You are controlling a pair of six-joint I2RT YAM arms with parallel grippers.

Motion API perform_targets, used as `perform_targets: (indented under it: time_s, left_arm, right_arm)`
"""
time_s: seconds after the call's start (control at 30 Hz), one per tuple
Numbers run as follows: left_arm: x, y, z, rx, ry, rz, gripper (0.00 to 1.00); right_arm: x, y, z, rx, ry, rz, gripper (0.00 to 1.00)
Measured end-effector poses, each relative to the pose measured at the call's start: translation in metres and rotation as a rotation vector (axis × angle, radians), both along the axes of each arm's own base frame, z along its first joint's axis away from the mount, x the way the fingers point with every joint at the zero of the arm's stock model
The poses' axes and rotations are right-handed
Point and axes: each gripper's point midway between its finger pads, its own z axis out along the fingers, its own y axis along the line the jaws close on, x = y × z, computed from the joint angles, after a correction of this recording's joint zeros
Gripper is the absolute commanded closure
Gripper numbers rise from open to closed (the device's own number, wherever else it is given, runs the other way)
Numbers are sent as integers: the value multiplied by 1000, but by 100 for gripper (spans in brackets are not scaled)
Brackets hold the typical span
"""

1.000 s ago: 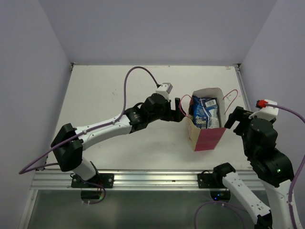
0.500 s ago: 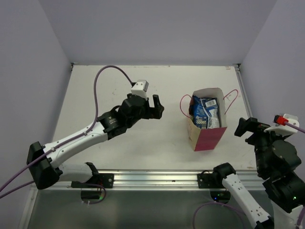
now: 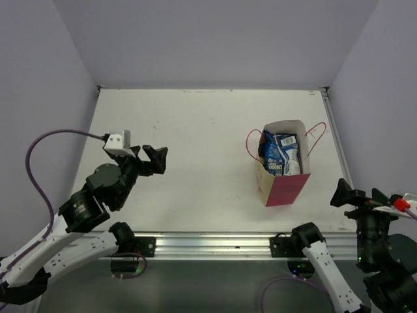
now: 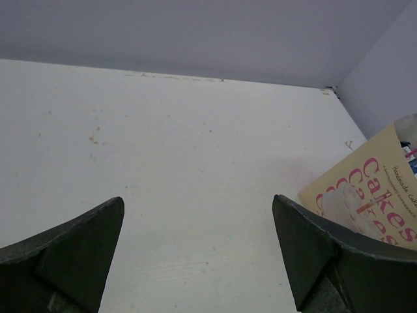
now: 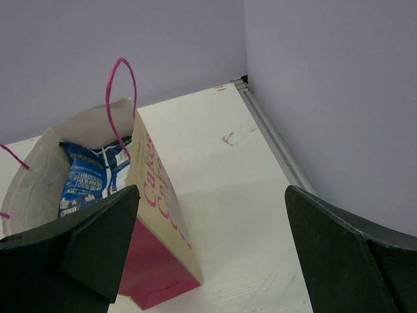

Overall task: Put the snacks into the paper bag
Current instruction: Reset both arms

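Stiffly upright cream paper bag (image 3: 285,188), pink-sided, crinkly blue snacks (image 3: 280,156) inside; left tool (image 4: 197,202) and right tool (image 5: 212,189) both splayed, empty.

White table (image 3: 195,124), lilac walls (image 3: 215,39), metal rail (image 3: 208,245)

black-and-white arms (image 3: 88,208), purple cable (image 3: 65,132), red plug (image 3: 399,204), dark wedge-shaped fingers (image 4: 71,248).

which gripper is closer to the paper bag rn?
Right. The right gripper sits just off the near right corner of the paper bag, not touching it; the left gripper is far off to the bag's left.
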Motion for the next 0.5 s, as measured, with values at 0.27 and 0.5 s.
perform_targets:
  time_s: [0.27,0.5]
  left_arm:
    - [-30,70,13,-31,-103,122,0]
    - [-30,86,-12,21,-101,186,0]
  right_arm:
    - [-7,-3,-15,6,-52,3,1]
    - [4,4,-21,1,-46,16,1]
